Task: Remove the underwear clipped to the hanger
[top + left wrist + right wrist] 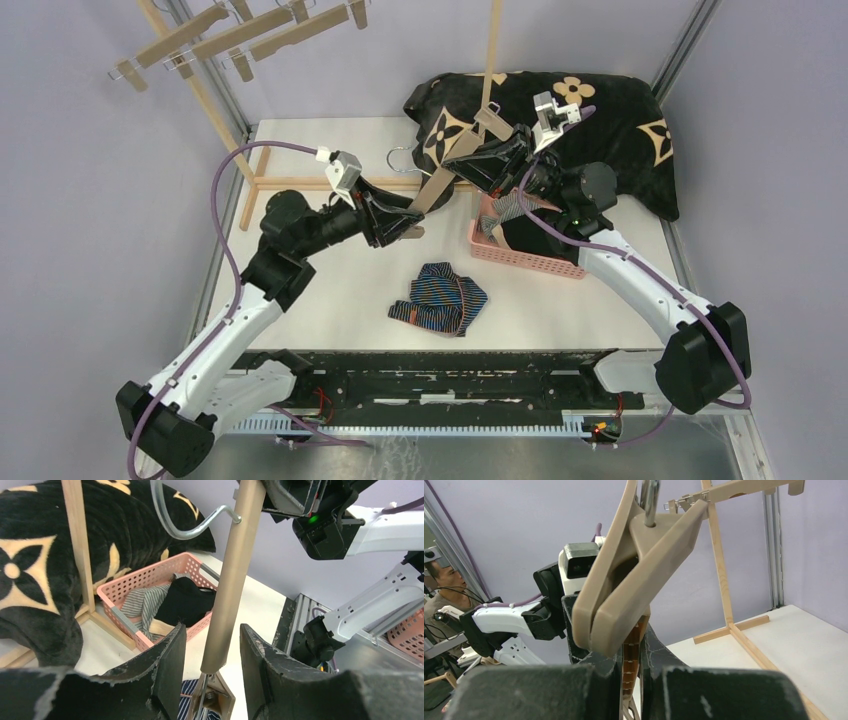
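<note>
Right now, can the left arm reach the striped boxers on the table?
Probably yes: on the left arm the jaws stand open, only straddling the hanger; the striped boxers lie uncovered just below.

The hanger (232, 580) runs between the end effector's (212, 630) parted fingers (167, 665).

The blue shorts (440, 298) with thin stripes lie in a crumpled heap on the table (600, 310), near the front. The grey-and-white striped shorts (142, 605) and the black shorts (185, 600) with a tan band lie side by side, touching, in the pink basket (145, 575). The tan hanger (437, 185) is up in the air, tilted, with its metal hook sticking out to the left.
</note>
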Controlling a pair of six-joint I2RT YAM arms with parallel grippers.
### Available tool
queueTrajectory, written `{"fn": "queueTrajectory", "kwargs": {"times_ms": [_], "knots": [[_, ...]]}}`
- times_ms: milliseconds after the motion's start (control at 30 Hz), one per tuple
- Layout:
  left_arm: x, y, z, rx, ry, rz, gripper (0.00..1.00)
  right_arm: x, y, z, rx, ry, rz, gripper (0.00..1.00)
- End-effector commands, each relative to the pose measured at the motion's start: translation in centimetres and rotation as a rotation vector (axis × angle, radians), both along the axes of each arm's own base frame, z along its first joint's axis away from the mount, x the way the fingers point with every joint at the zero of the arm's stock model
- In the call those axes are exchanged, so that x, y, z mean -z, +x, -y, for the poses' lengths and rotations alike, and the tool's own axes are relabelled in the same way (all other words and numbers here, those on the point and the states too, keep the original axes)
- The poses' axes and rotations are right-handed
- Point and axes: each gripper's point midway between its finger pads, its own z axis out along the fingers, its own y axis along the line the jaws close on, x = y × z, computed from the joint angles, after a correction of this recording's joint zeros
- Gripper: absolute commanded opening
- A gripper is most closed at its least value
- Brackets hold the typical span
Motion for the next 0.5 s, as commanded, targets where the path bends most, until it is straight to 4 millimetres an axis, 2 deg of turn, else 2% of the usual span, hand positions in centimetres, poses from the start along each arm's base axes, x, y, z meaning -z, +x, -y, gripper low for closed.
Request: {"fn": "queueTrajectory", "kwargs": {"times_ms": [0,67,133,200,300,467], "knots": [[-1.9,-0.6,0.8,0.076,-0.016,0.09,0.5,-3.6,-1.8,0.7,-0.003,0.052,0.112,0.01],[-1.8,-0.6,0.9,0.086,-0.023,0.092,0.49,-3.6,-1.8,0.6,-0.006,0.051,0.112,0.01],[-1.7,-0.6,1.0,0.091,-0.03,0.09,0.43,-3.6,-1.8,0.5,-0.008,0.051,0.11,0.01],[-1.7,-0.6,1.2,0.099,-0.034,0.091,0.33,-3.5,-1.9,0.4,-0.01,0.05,0.109,0.01],[-2.0,-0.6,1.3,0.109,-0.041,0.105,0.05,-3.0,-1.8,0.2,-0.013,0.043,0.102,0.01],[-3.5,-0.8,0.9,0.09,-0.063,0.126,0.03,-2.1,-1.5,0.1,-0.003,0.021,0.083,0.01]]}}
